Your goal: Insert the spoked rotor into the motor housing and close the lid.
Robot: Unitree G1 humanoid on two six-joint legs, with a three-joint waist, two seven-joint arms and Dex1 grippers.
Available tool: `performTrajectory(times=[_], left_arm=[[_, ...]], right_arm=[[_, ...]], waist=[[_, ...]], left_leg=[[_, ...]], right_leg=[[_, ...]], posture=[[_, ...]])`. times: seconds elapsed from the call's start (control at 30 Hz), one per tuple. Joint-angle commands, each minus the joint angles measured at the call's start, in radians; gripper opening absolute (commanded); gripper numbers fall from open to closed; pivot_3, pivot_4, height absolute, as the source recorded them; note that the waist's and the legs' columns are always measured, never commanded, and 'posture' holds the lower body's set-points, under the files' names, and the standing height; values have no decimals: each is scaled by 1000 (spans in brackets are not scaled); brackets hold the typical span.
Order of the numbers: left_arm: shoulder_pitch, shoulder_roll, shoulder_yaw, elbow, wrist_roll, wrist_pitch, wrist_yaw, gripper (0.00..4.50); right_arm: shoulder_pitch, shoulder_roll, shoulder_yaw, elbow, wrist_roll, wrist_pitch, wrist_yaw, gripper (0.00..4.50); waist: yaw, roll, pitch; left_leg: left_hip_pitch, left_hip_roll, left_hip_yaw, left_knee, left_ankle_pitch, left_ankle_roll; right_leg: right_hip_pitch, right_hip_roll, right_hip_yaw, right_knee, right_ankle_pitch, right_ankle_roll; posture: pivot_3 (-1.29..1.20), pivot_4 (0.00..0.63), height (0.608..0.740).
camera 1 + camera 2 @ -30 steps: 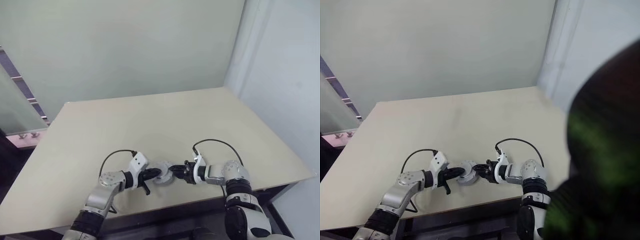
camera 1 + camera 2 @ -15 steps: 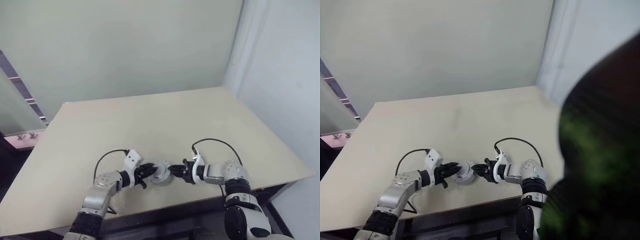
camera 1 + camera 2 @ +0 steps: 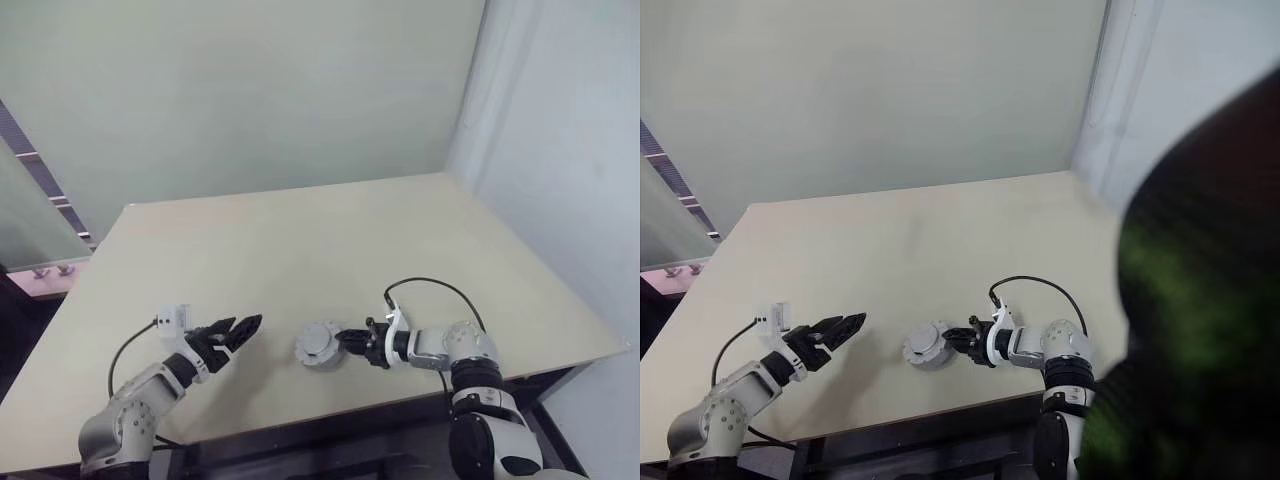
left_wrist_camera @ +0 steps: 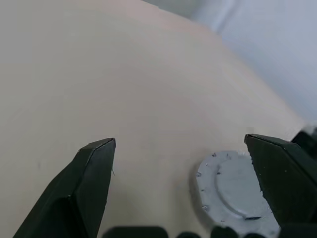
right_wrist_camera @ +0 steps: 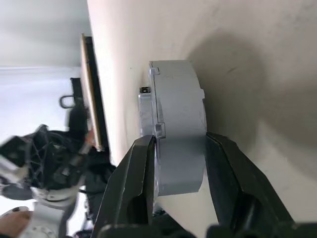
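No writing, label, brand mark or number is showing legibly anywhere from where I'm standing.

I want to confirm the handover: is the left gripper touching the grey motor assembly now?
No. The left gripper is open and apart from the motor housing, with bare table between.

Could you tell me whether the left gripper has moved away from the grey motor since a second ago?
Yes. The left gripper has let go and pulled back leftward along the table; the motor stays in the right gripper.
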Motion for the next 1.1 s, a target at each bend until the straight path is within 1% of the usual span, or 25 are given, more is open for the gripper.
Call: performTrajectory(times=[0.03,0.17,0.27,0.5,0.63,0.83,1.1], left_arm=[[20,-35,44,-56,-96,64,52,4500],[47,-82,51,-73,-163,112,99,4500],[54,-113,61,-62,-188,111,130,4500],[51,-161,88,-41,-269,122,170,4500],[62,-171,77,-36,-307,159,191,4500],[59,-199,64,-29,-355,202,218,4500],[18,-257,50,13,-389,207,243,4500]], right_arm=[[-13,29,-29,-15,65,17,9,1213],[-16,48,-64,-33,100,40,9,1212],[-13,60,-75,-47,111,51,1,1211],[-3,79,-103,-69,148,62,-8,1207],[-4,84,-112,-80,168,65,-11,1202],[-13,97,-120,-101,203,74,-25,1201],[-24,113,-109,-128,246,83,-41,1201]], waist=[[0,0,0],[1,-1,1],[3,-1,1],[10,-1,1],[11,-1,1],[12,-1,1],[12,-1,1]], left_leg=[[0,0,0,0,0,0],[-3,0,0,0,0,0],[-5,-1,0,0,0,0],[-10,-2,-2,0,0,0],[-14,-3,-3,0,0,0],[-15,-4,-3,0,-1,2],[-15,-4,-3,1,-1,2]], right_leg=[[0,0,0,0,0,0],[-3,0,0,0,0,0],[-4,0,0,-1,0,0],[-4,-1,0,-9,1,0],[-4,-1,0,-13,1,0],[-4,-1,1,-14,1,0],[-4,-1,1,-14,1,0]], posture=[[0,0,740],[0,0,740],[0,0,740],[0,0,740],[0,0,740],[0,0,740],[0,0,740]])
